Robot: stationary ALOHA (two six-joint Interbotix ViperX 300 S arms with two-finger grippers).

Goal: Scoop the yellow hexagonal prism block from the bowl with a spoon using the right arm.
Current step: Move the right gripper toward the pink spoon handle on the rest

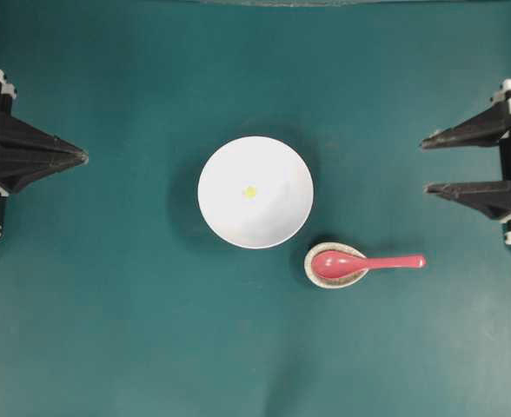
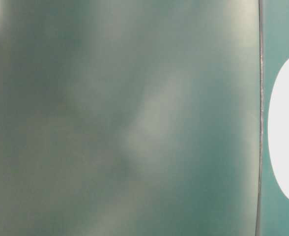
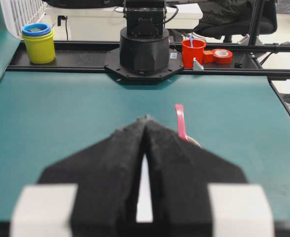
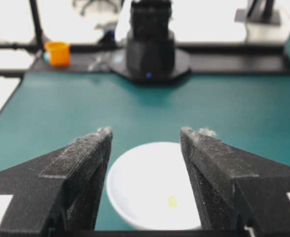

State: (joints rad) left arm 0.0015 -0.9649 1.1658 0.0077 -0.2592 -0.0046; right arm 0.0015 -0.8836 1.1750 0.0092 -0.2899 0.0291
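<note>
**Both arms at the table's edges, spoon and block untouched**

The green table [image 1: 108, 330] carries everything. The left gripper [image 1: 83, 156] sits at the middle of the left edge, its two black fingers pressed together to a single point, with nothing between them; the left wrist view shows the same meeting tips. The right gripper [image 1: 425, 165] is at the middle of the right edge with its fingers spread wide apart and nothing between them, and the right wrist view shows the same gap, with the table and bowl visible through it.

The bowl [image 1: 277, 221], white and round, stands near the centre of the table, well apart from both grippers. Just beside its lower-right rim lies a small speckled dish [image 1: 312, 271], close to the bowl though whether the two touch cannot be told.

The spoon [image 1: 364, 263] rests with its pink-red scoop in that small dish and its handle reaching out level toward the right edge.

The yellow hexagonal prism block [image 1: 249, 192] lies on the bowl's floor, slightly left of its centre.
</note>
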